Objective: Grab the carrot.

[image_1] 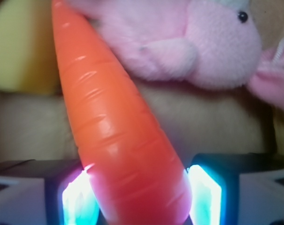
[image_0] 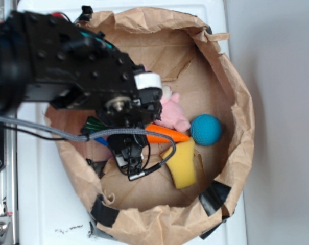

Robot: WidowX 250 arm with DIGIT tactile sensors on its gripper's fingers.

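The carrot (image_0: 167, 135) lies in the brown paper bag (image_0: 239, 97), orange tip pointing right, dark green top (image_0: 95, 124) sticking out left of the arm. My gripper (image_0: 129, 137) is down over its thick part. In the wrist view the carrot (image_1: 113, 117) fills the gap of my gripper (image_1: 141, 197). Both lit pads (image_1: 76, 199) press against its sides, so the gripper is shut on the carrot. The carrot's tip runs up between the sponge and the bunny.
A pink plush bunny (image_0: 172, 115) lies just above the carrot and shows in the wrist view (image_1: 179, 42). A yellow sponge wedge (image_0: 182, 163) lies below the tip. A teal ball (image_0: 205, 129) sits to the right. The bag's crumpled walls ring everything.
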